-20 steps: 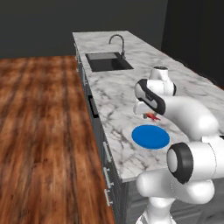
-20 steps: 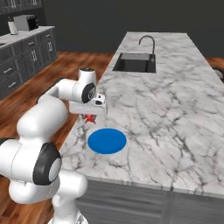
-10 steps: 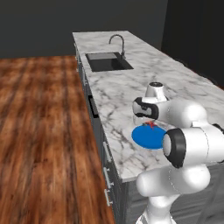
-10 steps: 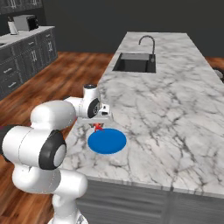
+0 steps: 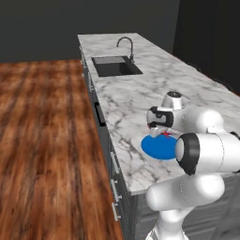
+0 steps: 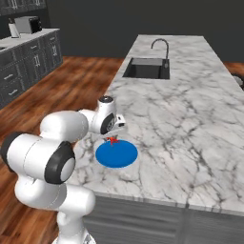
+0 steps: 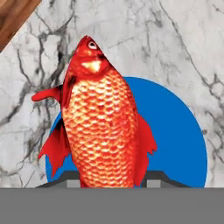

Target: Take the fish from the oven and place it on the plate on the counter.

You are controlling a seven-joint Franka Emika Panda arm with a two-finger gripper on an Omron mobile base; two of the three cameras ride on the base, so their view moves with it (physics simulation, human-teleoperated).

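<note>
Over the last second I've swung the arm back toward the base and brought the gripper [image 6: 112, 138] from over bare marble to the far edge of the plate [image 6: 119, 156]; the base hasn't driven, since the sink [image 5: 116, 66] and faucet [image 5: 126, 46] sit where they did in both base views. That puts me in the placing step: the fish [image 7: 103, 127] is out of the oven, has been carried across the counter [image 6: 190, 109], and is now over the target. The gripper is clamped on the fish, holding it at the tail end; in the hand view the body runs straight out from between the finger tips, head pointing away from the hand, with the blue disc spread behind its lower half. From the left base camera the fish [image 5: 165, 134] is a red fleck just under the hand, at the plate's [image 5: 158, 149] far rim as that camera sees it; from the right it hangs over the far rim too. I can't tell whether it is touching the plate or just above it. My read is that the head overhangs the marble, so I'd nudge toward the plate's middle before letting go.
</note>
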